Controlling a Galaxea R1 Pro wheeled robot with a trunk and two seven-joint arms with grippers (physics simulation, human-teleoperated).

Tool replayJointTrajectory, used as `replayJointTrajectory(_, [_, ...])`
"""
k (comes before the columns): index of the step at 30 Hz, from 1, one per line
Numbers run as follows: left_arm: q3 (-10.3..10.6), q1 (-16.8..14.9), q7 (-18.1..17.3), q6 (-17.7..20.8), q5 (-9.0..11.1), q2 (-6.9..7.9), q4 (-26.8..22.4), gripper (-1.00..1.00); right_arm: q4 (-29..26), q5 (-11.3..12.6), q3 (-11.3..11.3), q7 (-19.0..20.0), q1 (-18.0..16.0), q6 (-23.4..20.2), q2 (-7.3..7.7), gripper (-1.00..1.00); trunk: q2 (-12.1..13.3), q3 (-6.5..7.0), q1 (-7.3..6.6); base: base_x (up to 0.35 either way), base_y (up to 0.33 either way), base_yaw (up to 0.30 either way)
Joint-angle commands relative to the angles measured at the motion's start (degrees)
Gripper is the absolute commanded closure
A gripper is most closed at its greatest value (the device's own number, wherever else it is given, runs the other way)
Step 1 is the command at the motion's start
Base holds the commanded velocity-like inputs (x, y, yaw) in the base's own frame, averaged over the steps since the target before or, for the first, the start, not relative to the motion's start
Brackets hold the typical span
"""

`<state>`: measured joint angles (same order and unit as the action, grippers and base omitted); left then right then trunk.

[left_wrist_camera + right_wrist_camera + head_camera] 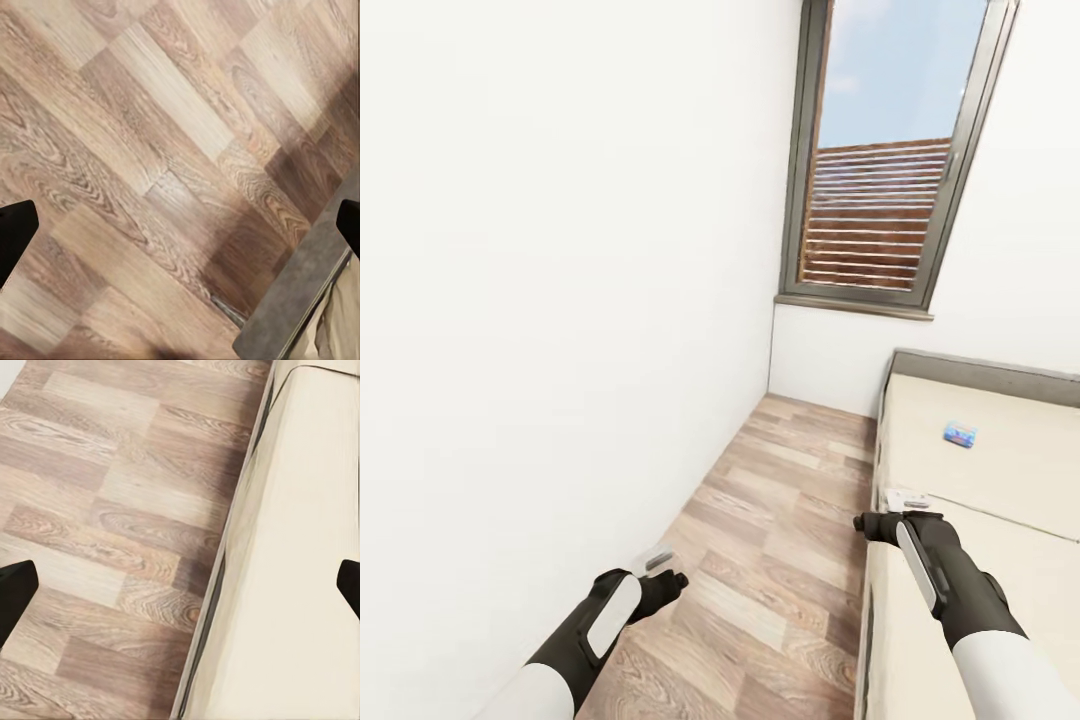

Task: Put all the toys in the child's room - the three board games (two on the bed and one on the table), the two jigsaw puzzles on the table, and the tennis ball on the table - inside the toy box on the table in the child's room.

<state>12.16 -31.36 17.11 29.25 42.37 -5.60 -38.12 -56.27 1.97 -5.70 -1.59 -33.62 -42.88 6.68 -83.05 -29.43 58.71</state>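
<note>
A small blue board game box lies flat on the cream bed, toward its far end. My right gripper hovers by the bed's near edge, open, its black fingertips far apart with nothing between them. My left gripper hangs low over the wood floor, also open and empty. The toy box, table, puzzles and tennis ball are out of view.
A white wall runs close along my left side. A narrow strip of floor lies between it and the bed's grey frame. A tall window stands in the far wall.
</note>
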Motion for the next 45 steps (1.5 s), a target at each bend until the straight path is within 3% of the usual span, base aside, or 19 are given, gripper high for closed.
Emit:
replayJointTrajectory(1, [0.2, 0.0, 0.5, 0.1, 0.6, 0.01, -0.1, -1.0, -0.1, 0.2, 0.0, -0.2, 0.0, -0.3, -0.01, -1.0, 0.0, -0.06, 0.02, 0.214, 0.269, -0.292])
replayJointTrajectory(9, [1.7, 0.0, 0.5, 0.0, 0.7, -0.02, -0.2, -1.0, -0.1, 0.2, 0.0, -0.2, 0.0, -0.3, 0.0, -1.0, 0.0, -0.06, 0.02, 0.112, 0.13, -0.292])
replayJointTrajectory(29, [1.9, 0.0, 0.5, 0.0, 0.7, -0.11, -0.2, -1.0, -0.1, 0.1, 0.0, -0.2, 0.0, -0.3, 0.08, -1.0, 0.0, -0.06, 0.02, 0.079, 0.105, -0.287])
replayJointTrajectory(45, [1.9, 0.0, 0.6, 0.0, 0.6, -0.09, -0.2, -1.0, -0.1, 0.2, 0.0, -0.2, 0.0, -0.3, 0.17, -1.0, 0.0, -0.06, 0.02, 0.147, 0.114, -0.052])
